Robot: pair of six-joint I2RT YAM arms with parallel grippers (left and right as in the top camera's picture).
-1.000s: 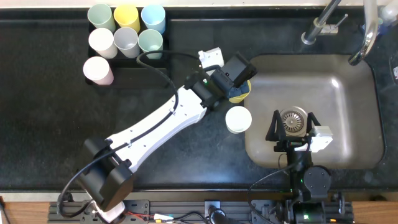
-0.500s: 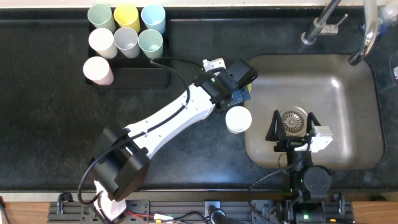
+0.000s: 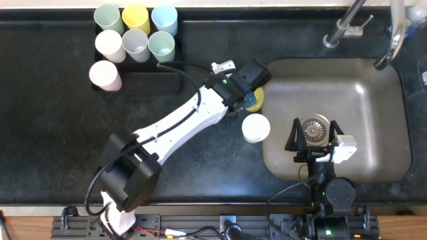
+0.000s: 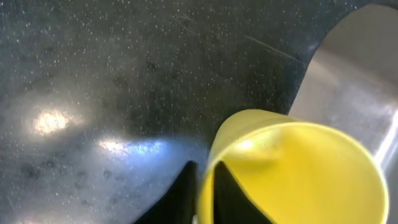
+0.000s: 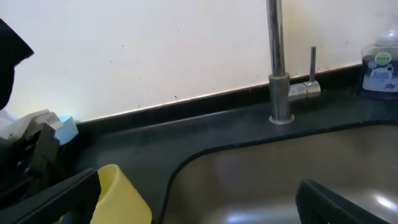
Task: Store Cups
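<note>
- Left gripper [image 4: 204, 180]: jaws clenched on the wall of the yellow cup [image 4: 292, 168], one finger inside and one outside. The cup is at the sink's [image 3: 373, 87] left rim.
- Right gripper [image 3: 313, 127]: jaws released, holding nothing, over the sink's drain.
- Step in hand is likely carrying the cup to the black tray [image 3: 153, 68], well left of the sink on the desk.
- The rim pinch is thin, so lift clear first, go slow and avoid wrist twists.
- White cup [image 3: 255, 127] sits just beside, at the sink's left edge. Don't clip it.
- Keep the cup upright when lowering. Aim for a bare part of the tray and miss the pink cup [image 3: 105, 75].
</note>
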